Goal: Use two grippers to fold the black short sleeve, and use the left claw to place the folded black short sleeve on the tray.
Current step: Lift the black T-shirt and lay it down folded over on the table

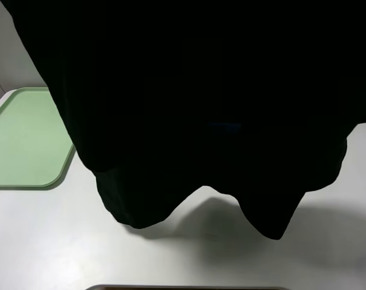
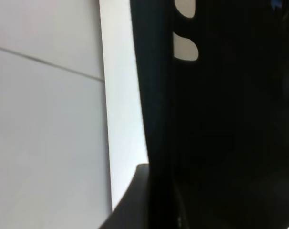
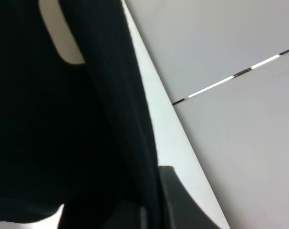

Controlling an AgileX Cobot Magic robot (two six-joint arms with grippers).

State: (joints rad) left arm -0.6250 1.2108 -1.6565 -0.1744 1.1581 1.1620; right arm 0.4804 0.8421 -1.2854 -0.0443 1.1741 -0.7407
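Note:
The black short sleeve (image 1: 201, 109) hangs lifted high above the white table and fills most of the exterior view. Its lower edge with two hanging corners dangles just over the table. Both grippers are out of frame in that view. In the left wrist view the black cloth (image 2: 221, 133) runs taut right beside a dark finger (image 2: 135, 198) of my left gripper. In the right wrist view the cloth (image 3: 49, 133) stretches the same way along a dark finger (image 3: 178, 200) of my right gripper. Both grippers appear shut on the shirt's upper edge.
A light green tray (image 1: 23, 142) lies at the left of the white table (image 1: 50, 241), partly behind the shirt. A dark edge (image 1: 189, 287) shows at the table's front. The wrist views show pale wall and floor beyond the table edge.

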